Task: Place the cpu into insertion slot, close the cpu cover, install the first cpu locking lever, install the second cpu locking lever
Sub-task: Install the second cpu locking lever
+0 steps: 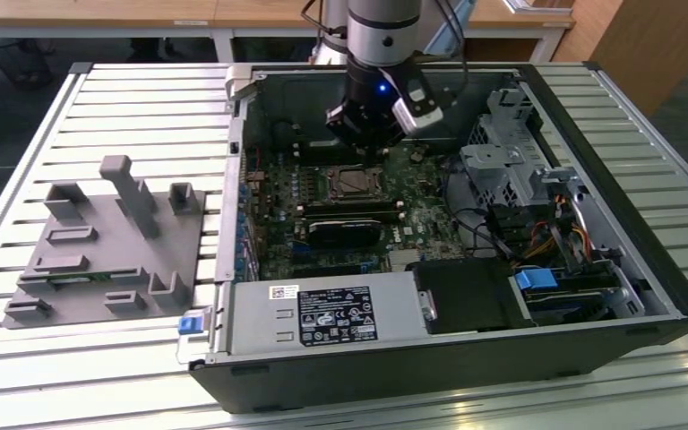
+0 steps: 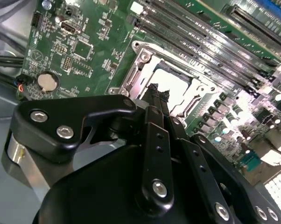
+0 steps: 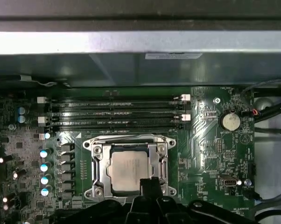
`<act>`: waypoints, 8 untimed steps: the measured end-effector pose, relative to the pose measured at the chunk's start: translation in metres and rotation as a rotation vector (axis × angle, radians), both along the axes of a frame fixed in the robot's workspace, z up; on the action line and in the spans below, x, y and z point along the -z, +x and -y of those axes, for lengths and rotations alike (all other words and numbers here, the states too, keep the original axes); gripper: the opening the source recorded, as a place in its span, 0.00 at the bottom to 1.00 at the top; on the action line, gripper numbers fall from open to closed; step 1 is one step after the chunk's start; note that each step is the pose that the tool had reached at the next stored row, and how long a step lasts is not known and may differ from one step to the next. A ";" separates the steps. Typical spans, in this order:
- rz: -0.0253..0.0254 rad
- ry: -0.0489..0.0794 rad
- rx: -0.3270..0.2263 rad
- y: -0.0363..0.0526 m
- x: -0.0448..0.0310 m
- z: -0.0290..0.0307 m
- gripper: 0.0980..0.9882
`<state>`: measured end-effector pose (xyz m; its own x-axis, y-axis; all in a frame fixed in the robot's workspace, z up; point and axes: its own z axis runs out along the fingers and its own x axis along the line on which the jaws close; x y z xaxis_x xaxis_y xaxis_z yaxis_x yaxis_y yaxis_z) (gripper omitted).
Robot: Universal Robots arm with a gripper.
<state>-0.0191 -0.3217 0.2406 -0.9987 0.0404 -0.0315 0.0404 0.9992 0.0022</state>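
Case: open black computer case (image 1: 631, 296) lying on its side on a slatted metal table (image 1: 141, 98); inside it a green circuit board (image 1: 275, 208), a silver power supply box (image 1: 320, 315) and a metal drive cage (image 1: 505, 166).
Slot: the insertion slot (image 3: 130, 167) is set in the board, square, with a silver rim.
Cpu: the cpu (image 3: 129, 170) lies flat inside the slot, its dull silver-tan top showing; in the exterior view it sits just below the arm (image 1: 349, 184).
Cover: the cpu cover (image 3: 99, 168), a thin bright metal frame, lies down around the chip.
Gripper: the gripper (image 3: 152, 183), black and jointed, hangs just over the slot's edge; its fingertips (image 2: 158, 93) look pressed together with nothing between them.
Memory: long black sticks (image 3: 115, 114) in rows beside the slot.
Tray: grey moulded fixture (image 1: 111, 246) on the table, close beside the case, toward the exterior view's left.
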 end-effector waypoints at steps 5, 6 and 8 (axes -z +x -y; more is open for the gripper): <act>-0.0040 0.000 0.000 0.0000 0.0001 0.0061 0.03; -0.0041 0.000 0.000 0.0000 0.0002 0.0081 0.03; -0.0040 0.000 0.000 0.0000 0.0002 0.0127 0.03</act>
